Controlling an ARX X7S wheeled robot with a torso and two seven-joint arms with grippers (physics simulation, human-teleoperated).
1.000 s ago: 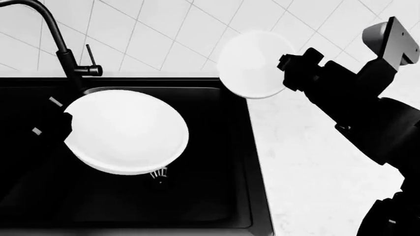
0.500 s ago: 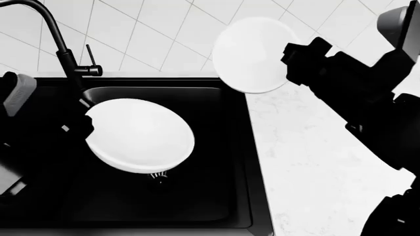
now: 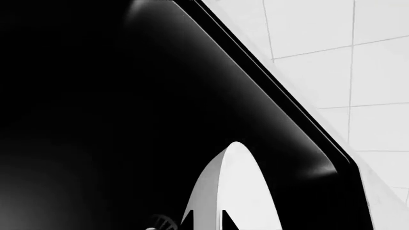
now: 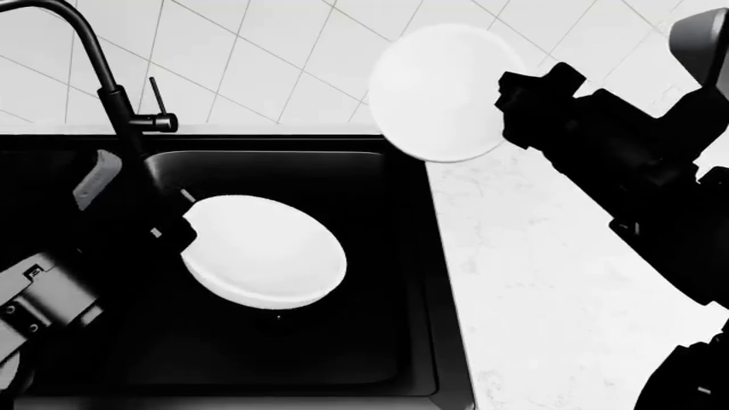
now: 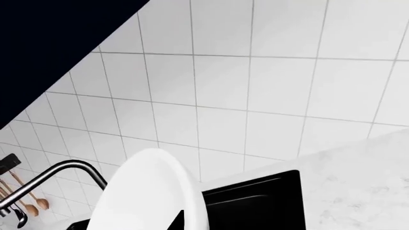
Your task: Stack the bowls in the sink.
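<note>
Over matte black rectangular sink, left gripper gripping rim of glossy white bowl in basin; right gripper holding second white bowl aloft, jaws clamped. Next: probably setting down, nesting.

Around the Basin: Tile, Stone, Spoons

White square wall tiles with thin grey grout rise behind. A pale speckled countertop runs along the right. Wooden spoons hang against the tiles by the tap.
</note>
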